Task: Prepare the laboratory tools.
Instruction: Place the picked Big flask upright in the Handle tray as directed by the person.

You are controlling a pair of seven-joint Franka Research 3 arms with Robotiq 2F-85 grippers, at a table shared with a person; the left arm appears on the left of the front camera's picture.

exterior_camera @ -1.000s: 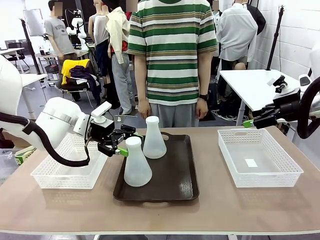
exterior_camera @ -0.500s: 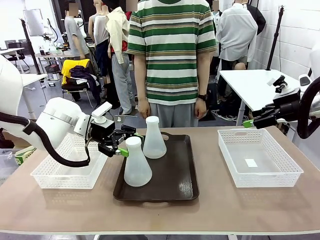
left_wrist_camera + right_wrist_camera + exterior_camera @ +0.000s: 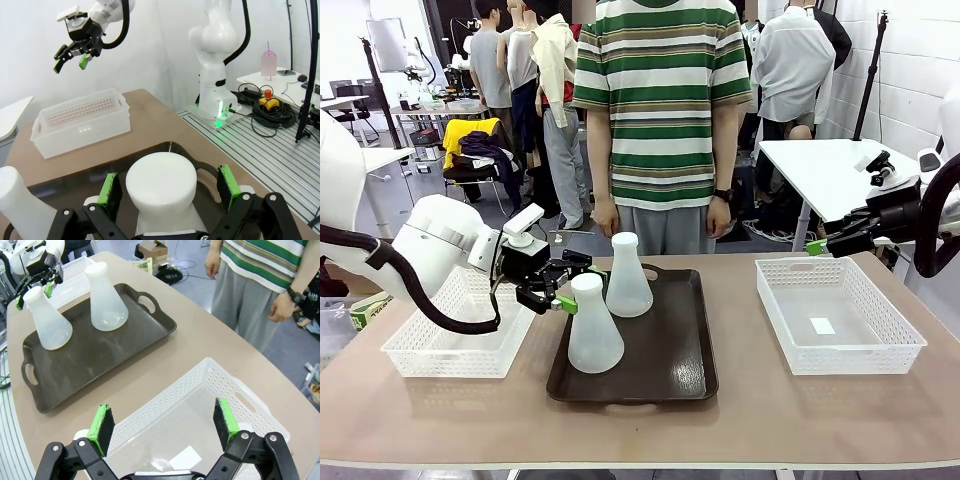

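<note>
Progress looked slight from where I stood: both flasks were on the dark brown tray (image 3: 660, 370), and neither had been lifted. That tray lay in the middle of the table (image 3: 740, 430), and I will place everything else against it.

To the left of the tray was one white mesh basket (image 3: 450, 350), with nothing in it that I could make out; to the right of it, well apart, was the other white mesh basket (image 3: 840, 315), holding just a small white slip on its floor. A person in a striped shirt (image 3: 660, 100) stood beyond the tray's far edge, hands hanging at the sides.

On the tray, the nearer flask (image 3: 594, 326) stood upright toward the front-left corner, and the farther flask (image 3: 628, 278) stood upright just behind it, near the far rim.

The left gripper (image 3: 570, 290) was level with the nearer flask's neck at the tray's left side. From its wrist camera the green pads (image 3: 108, 189) sat either side of the white top (image 3: 161, 185) with a gap on each side, so the jaws were apart and the grasp was not made. The right gripper (image 3: 164, 425) hung spread wide above the right-hand basket, holding nothing.

By my reckoning, the whole job of moving the flasks was left to do.
</note>
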